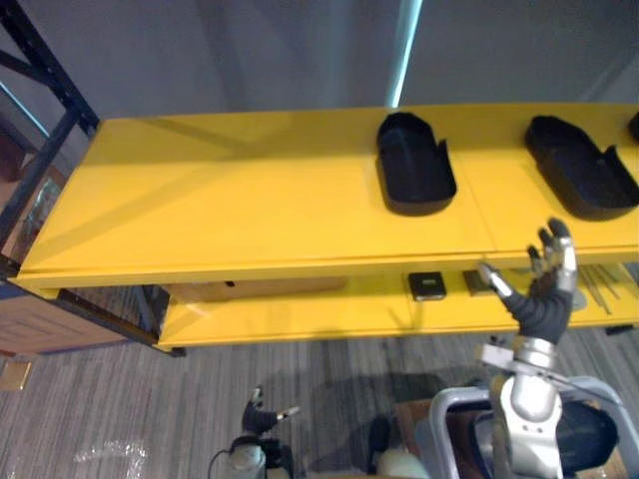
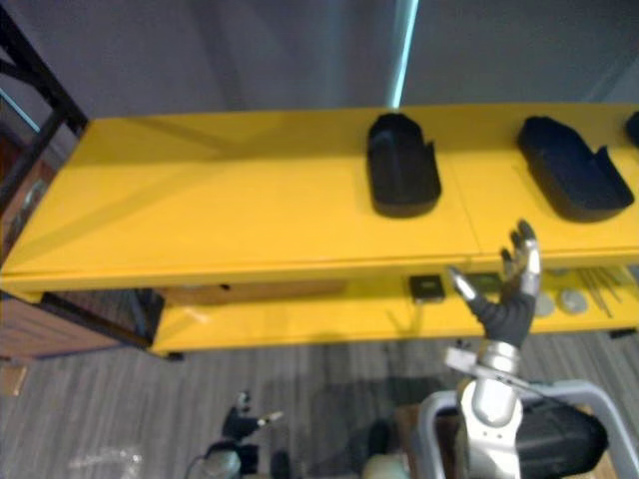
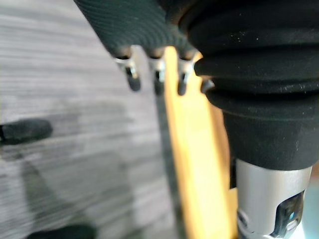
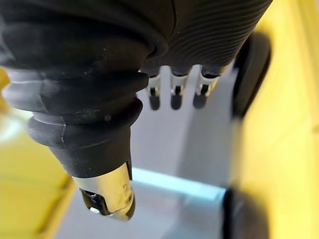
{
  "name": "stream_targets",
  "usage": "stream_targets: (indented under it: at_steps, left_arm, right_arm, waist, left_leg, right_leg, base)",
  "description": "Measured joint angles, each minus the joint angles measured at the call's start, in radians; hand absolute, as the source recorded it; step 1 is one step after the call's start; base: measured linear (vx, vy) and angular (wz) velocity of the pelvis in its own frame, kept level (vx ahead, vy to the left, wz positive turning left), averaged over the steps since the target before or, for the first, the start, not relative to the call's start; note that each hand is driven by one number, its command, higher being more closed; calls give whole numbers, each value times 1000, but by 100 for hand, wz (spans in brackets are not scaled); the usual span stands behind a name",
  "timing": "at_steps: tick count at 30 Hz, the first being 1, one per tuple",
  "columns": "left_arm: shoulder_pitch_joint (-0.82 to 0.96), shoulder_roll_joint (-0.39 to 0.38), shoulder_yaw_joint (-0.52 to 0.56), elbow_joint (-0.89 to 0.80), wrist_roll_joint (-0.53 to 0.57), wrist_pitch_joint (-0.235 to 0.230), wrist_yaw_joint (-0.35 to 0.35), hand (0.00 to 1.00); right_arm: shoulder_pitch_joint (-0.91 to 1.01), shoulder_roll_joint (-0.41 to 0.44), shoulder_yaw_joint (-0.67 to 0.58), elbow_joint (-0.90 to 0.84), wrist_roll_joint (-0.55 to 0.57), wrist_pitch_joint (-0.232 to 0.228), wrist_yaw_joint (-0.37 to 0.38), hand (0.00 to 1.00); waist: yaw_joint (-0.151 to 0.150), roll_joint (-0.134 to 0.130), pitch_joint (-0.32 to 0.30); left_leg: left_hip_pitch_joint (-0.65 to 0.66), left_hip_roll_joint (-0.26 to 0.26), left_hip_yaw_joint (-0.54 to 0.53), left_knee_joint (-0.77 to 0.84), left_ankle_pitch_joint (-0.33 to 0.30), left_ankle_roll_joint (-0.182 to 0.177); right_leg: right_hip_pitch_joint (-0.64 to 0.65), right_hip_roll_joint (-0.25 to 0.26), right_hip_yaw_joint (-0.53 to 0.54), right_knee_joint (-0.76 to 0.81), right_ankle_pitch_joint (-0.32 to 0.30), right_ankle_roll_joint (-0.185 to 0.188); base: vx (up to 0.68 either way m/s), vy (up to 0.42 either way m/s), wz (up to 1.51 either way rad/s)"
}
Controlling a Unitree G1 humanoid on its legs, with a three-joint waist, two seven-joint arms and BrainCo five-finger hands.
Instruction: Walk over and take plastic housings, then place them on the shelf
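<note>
A long yellow shelf [image 1: 220, 200] stands in front of the robot, with a lower shelf [image 1: 300, 311] under it. Two black plastic housings lie in full view on the top shelf, open side up, with a third cut off at the right edge of my view. They lie flat, so they will not tip or slide. The left housing [image 1: 414, 165] is near the middle. The right housing [image 1: 581, 168] is well apart from it, further right.

The right hand [image 1: 544, 294] is held up in front of the shelf's near edge, below the right housing and not touching it. Its fingers [image 1: 559, 244] are spread wide apart and hold nothing. It looks like a hand that is done putting down, or one getting ready to reach.

The left hand [image 1: 262, 417] hangs low by the grey floor [image 1: 120, 419]. Its fingers [image 3: 133, 79] are loose and apart and hold nothing. I think it hangs there because it has no job now.

A small dark square thing [image 1: 427, 286] lies on the lower shelf.

The housings on the shelf look put away, but this part of the job does not seem done yet.
</note>
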Motion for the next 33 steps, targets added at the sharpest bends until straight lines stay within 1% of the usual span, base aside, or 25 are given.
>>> stream_targets:
  at_steps: [2, 3, 4, 6, 7, 9, 11, 13, 14, 15, 16, 17, 18, 19, 20, 22, 24, 25, 27, 28, 29, 30, 31, 32, 33]
  left_arm:
    - [1, 0, 0, 67, 42, 22, -21, 0]
    - [-2, 0, 0, 77, 48, 26, -22, 0]
    - [-3, 1, 1, 101, 48, 38, -27, 0]
    - [-4, 4, 2, 134, 52, 46, -40, 0]
    - [-6, 6, 2, 149, 71, 49, -46, 0]
    - [-12, 11, 4, 168, 103, 52, -51, 0]
    - [-24, 11, 12, 177, 135, 55, -63, 0]
    - [-30, 14, 52, 175, 137, 71, -66, 0]
    - [-27, 17, 72, 175, 109, 77, -67, 0]
    - [-14, 26, 117, 173, 64, 80, -68, 0]
    - [-10, 32, 139, 172, 55, 79, -69, 0]
    - [-5, 40, 183, 147, 26, 79, -70, 0]
    - [4, 40, 219, 135, 23, 77, -70, 0]
    - [28, 34, 289, 104, 1, 66, -68, 0]
    - [59, 21, 339, 86, -8, 58, -67, 0]
    - [84, 2, 414, 72, -51, 48, -58, 0]
    - [86, 2, 443, 66, -83, 44, -57, 0]
    - [86, 2, 457, 60, -92, 43, -56, 0]
    - [86, 0, 461, 54, -91, 43, -56, 0]
    - [85, -1, 460, 34, -91, 43, -56, 0]
    - [85, 2, 441, 21, -83, 44, -55, 0]
    - [85, 2, 428, 15, -78, 44, -52, 0]
    - [77, -1, 392, -1, -77, 44, -46, 0]
    - [61, 3, 361, -17, -69, 44, -44, 0]
    - [49, 1, 349, -29, -66, 43, -43, 0]
  right_arm:
    - [43, 42, -70, 6, -3, 16, -33, 0]
    - [52, 46, -86, 6, -3, 25, -36, 0]
    - [86, 48, -107, 6, -3, 40, -36, 0]
    - [134, 52, -138, 6, -3, 45, -41, 0]
    - [160, 56, -149, 6, -2, 46, -50, 0]
    - [215, 78, -169, 6, 2, 46, -56, 0]
    - [256, 98, -163, 6, 13, 46, -54, 0]
    - [259, 104, -132, 6, 55, 46, -46, 0]
    - [247, 101, -113, 6, 60, 47, -34, 0]
    - [213, 87, -62, 11, 59, 55, -12, 0]
    - [192, 80, -35, 22, 58, 60, -7, 0]
    - [149, 61, 20, 49, 60, 63, 11, 0]
    - [124, 44, 52, 61, 61, 64, 18, 0]
    - [78, 4, 110, 73, 78, 63, 37, 0]
    - [32, -27, 161, 97, 81, 62, 54, 0]
    - [-9, -53, 192, 123, 99, 62, 79, 0]
    - [-25, -39, 190, 126, 113, 61, 95, 0]
    - [-22, -39, 190, 130, 118, 61, 103, 0]
    - [-31, -38, 202, 148, 119, 61, 108, 0]
    - [-43, -31, 219, 169, 119, 61, 120, 0]
    - [-41, -24, 240, 185, 122, 62, 125, 0]
    - [-34, -19, 254, 184, 124, 62, 127, 0]
    - [-20, -8, 268, 179, 139, 62, 127, 0]
    - [9, 7, 277, 153, 139, 63, 126, 0]
    - [41, 17, 283, 123, 149, 63, 127, 0]
  waist:
    - [-35, 0, -1]
    - [-41, 0, -1]
    - [-64, 5, -7]
    - [-98, 7, -17]
    - [-115, 4, -18]
    - [-139, 10, -22]
    - [-140, 13, -25]
    - [-136, 16, -26]
    - [-130, 18, -25]
    - [-112, 22, -26]
    - [-101, 15, -23]
    - [-75, -4, -16]
    - [-62, -5, -17]
    - [-36, 4, -17]
    - [-7, 33, -25]
    - [19, 58, -33]
    - [22, 44, -27]
    - [21, 32, -20]
    - [24, 29, -18]
    - [30, 13, -5]
    - [31, 6, 4]
    - [29, 10, 6]
    - [30, 11, 19]
    - [29, 12, 35]
    - [33, 8, 47]
  left_leg:
    - [24, 2, 115, 29, -36, -1]
    - [30, 3, 146, 34, -45, -1]
    - [34, 4, 199, 45, -62, -3]
    - [47, 7, 274, 58, -81, -9]
    - [50, 12, 302, 67, -92, -11]
    - [64, 18, 341, 69, -102, -18]
    - [65, 20, 350, 68, -107, -20]
    - [70, 22, 354, 68, -108, -22]
    - [82, 23, 365, 70, -108, -23]
    - [82, 32, 379, 116, -128, -27]
    - [69, 38, 364, 174, -141, -17]
    - [20, 44, 286, 314, -154, 5]
    - [-12, 43, 216, 388, -161, 17]
    - [-79, 23, 38, 507, -185, 51]
    - [-118, -2, -150, 565, -230, 63]
    - [-123, -44, -322, 559, -270, 55]
    - [-114, -72, -331, 499, -278, 58]
    - [-111, -81, -321, 453, -297, 64]
    - [-109, -80, -293, 402, -344, 78]
    - [-112, -85, -279, 406, -360, 90]
    - [-121, -91, -279, 452, -373, 95]
    - [-131, -89, -284, 487, -389, 95]
    - [-140, -87, -294, 561, -419, 95]
    - [-149, -87, -311, 638, -449, 92]
    - [-150, -94, -311, 687, -466, 96]
  right_leg:
    - [-45, 19, 116, 32, -2, 0]
    - [-55, 23, 144, 33, 0, 4]
    - [-71, 36, 195, 29, 5, 8]
    - [-89, 56, 261, 20, 19, 6]
    - [-90, 64, 281, 9, 23, 8]
    - [-91, 70, 279, -2, 27, 3]
    - [-95, 72, 277, -2, 33, -3]
    - [-97, 76, 277, -5, 39, -4]
    - [-95, 81, 284, -4, 40, -4]
    - [-102, 95, 313, 3, 37, -6]
    - [-103, 98, 334, 9, 36, -8]
    - [-116, 102, 376, 32, 32, -13]
    - [-125, 107, 403, 50, 26, -17]
    - [-152, 119, 455, 78, 20, -20]
    - [-176, 148, 508, 86, 21, -20]
    - [-209, 173, 538, 92, 25, -15]
    - [-237, 157, 553, 90, 45, 9]
    - [-259, 144, 559, 86, 54, 21]
    - [-289, 144, 572, 75, 74, 47]
    - [-294, 140, 587, 78, 80, 55]
    - [-289, 136, 588, 101, 76, 52]
    - [-290, 139, 580, 124, 63, 50]
    - [-292, 150, 564, 195, 30, 67]
    - [-293, 156, 537, 276, -7, 73]
    - [-293, 157, 517, 328, -21, 71]
  base:
    - [-46, 42, -144]
    - [-57, 33, -144]
    - [-53, 17, -130]
    - [-37, 5, -119]
    - [-25, -9, -88]
    - [-18, -20, -60]
    - [-4, -24, -19]
    - [9, -12, -5]
    - [6, 2, -40]
    - [3, 10, -56]
    - [-1, -32, -89]
    - [7, -62, -86]
    - [30, -52, -117]
    - [-4, 68, -134]
    - [-20, 133, -134]
    - [-91, 185, -92]
    - [-100, 132, -25]
    - [-159, 163, -6]
    - [-158, 163, -16]
    - [-134, 114, -22]
    - [-157, 136, -14]
    - [-100, 81, 15]
    - [-105, 62, 47]
    - [-145, 70, 57]
    - [-161, 57, 52]
